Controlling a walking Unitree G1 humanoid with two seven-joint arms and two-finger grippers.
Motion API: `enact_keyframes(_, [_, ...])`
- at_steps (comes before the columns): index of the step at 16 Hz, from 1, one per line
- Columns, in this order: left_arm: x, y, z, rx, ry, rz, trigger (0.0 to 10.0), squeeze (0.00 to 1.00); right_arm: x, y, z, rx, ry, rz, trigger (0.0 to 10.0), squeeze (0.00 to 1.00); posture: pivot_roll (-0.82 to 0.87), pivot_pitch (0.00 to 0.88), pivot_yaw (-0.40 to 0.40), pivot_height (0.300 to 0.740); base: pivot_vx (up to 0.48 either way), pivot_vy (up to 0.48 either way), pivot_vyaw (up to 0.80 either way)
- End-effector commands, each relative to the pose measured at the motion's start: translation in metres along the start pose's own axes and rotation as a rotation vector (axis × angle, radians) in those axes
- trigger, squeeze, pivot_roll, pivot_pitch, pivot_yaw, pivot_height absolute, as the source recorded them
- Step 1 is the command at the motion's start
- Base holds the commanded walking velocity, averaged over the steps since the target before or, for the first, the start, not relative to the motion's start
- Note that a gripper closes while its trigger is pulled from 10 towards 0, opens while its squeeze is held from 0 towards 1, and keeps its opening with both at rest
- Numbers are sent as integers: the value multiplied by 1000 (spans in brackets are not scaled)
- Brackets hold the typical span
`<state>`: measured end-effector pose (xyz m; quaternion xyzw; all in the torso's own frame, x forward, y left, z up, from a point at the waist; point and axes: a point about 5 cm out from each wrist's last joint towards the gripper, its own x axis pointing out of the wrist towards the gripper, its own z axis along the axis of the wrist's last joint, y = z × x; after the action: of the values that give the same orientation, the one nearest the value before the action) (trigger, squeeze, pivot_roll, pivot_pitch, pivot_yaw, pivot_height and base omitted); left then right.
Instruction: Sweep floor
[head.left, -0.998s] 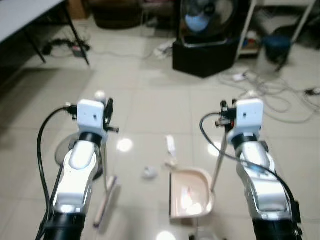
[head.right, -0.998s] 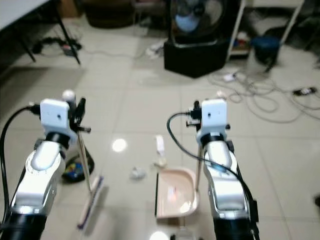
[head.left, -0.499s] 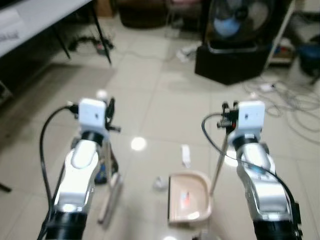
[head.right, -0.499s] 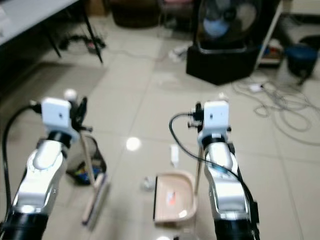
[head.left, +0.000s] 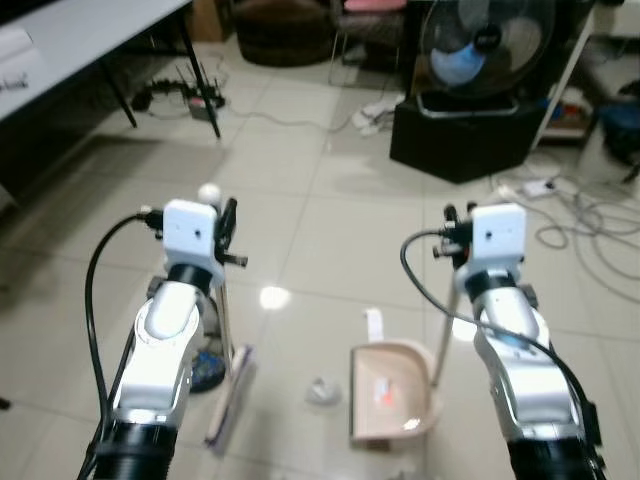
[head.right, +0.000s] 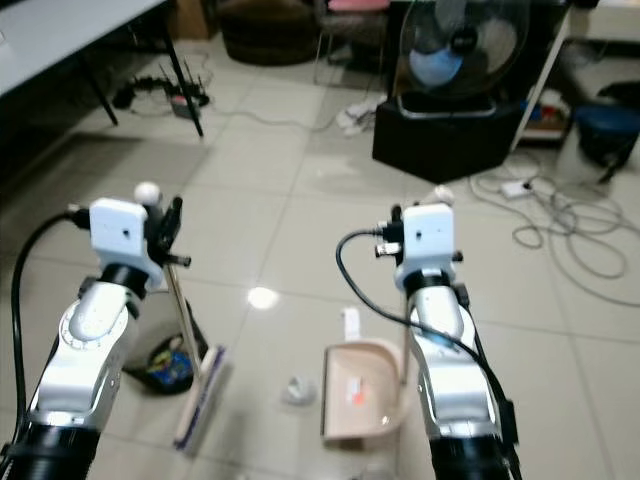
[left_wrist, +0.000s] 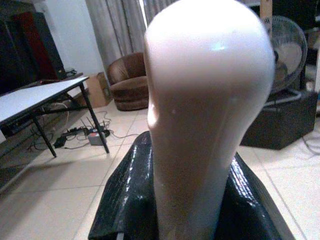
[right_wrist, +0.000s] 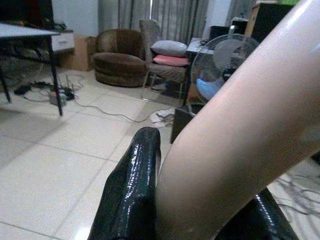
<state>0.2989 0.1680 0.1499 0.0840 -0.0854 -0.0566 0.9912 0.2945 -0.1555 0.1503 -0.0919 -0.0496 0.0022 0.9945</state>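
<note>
Glossy black fingers of the left gripper (left_wrist: 195, 200) close around the pale, smooth knob of the broom handle (left_wrist: 205, 115), gripping it right at its top end. From there the thin shaft runs down to the broom head (head.left: 229, 395), which rests on the tiled floor (head.left: 300, 200) beside the robot's left side, next to a dark item lying on the tiles. The right gripper (right_wrist: 200, 200) likewise clamps the cream handle of the dustpan (head.left: 395, 390), whose shallow tray sits on the floor between the arms, mouth toward the broom. A small crumpled scrap (head.left: 320, 390) lies between broom head and pan, and a white strip of litter (head.left: 375, 325) lies just beyond the pan.

Both tools look light and rigid, probably plastic, so weight should be no trouble. The handles appear slick and rounded, though, and holding at the very tip gives a long lever: sideways drag of bristles on tile could twist the shaft in the fingers. A firm squeeze and short, gentle strokes toward the pan seem wise. The scrap looks feather-light and may skitter on the shiny tile.
</note>
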Motion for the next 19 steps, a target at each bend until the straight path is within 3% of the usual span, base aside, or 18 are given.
enact_keyframes(1, [2, -6, 4, -3, -13, -27, 10000, 0, 3, -4, 2, -26, -22, -11, 10000, 0, -46, 82, 100, 740, 360, 0, 0])
enact_keyframes(7, [11, -19, -4, -26, -3, -35, 10000, 0, 23, 15, -5, -59, -46, 68, 10000, 0, -17, 153, 120, 740, 0, 0, 0])
enact_keyframes(10, [11, -21, -19, -34, 38, -20, 10000, 0, 36, 17, -3, -117, -72, 64, 10000, 0, -15, 197, 115, 740, 0, 0, 0])
enact_keyframes(14, [25, -36, -26, 22, 7, -77, 10000, 0, 53, 20, 3, -163, -109, 56, 10000, 0, -6, 269, 118, 740, 0, 0, 0])
enact_keyframes(19, [39, -46, -21, 67, -67, -83, 10000, 0, 58, 32, 0, -207, -134, 83, 10000, 0, -13, 304, 140, 740, 0, 0, 0])
